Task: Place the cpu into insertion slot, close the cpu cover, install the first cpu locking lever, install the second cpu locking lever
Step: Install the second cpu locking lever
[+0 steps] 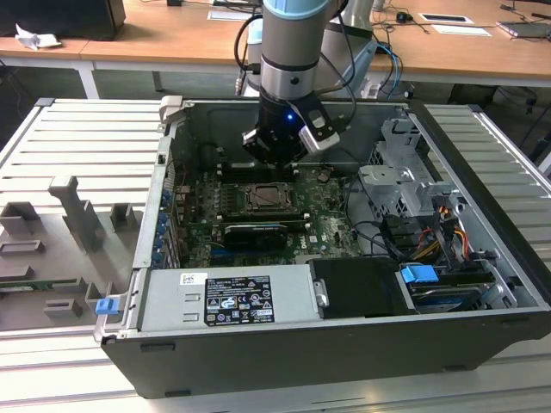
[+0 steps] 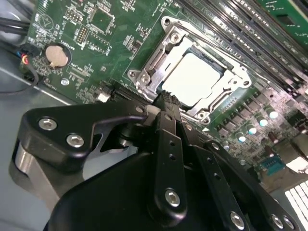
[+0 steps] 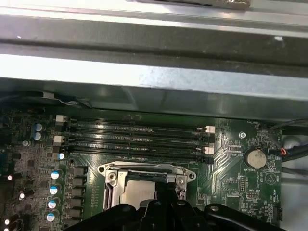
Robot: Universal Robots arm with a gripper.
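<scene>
Cpu [image 2: 192, 79] seated in insertion slot [image 2: 219, 65], cpu cover [image 2: 147, 72] lying over its edges. Memory slots [image 3: 134, 137] flank two opposite sides; open board elsewhere. Gripper [image 2: 166, 98] clenched, empty, tips just beside socket frame.

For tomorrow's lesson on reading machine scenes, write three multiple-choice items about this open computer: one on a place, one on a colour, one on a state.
1. Where is the chip?
A. On the desk
B. In its socket, inside the silver cover
C. In the jaws

2. What colour is the circuit board?
A. Green
B. Red
C. White

3. How are the gripper jaws?
A. Wide apart
B. Closed on the chip
C. Together, holding nothing

Answers:
1 B: in the second wrist view the pale square lies framed by the cover.
2 A: green in both wrist views.
3 C: the jaws meet beside the cover with nothing between.
</scene>
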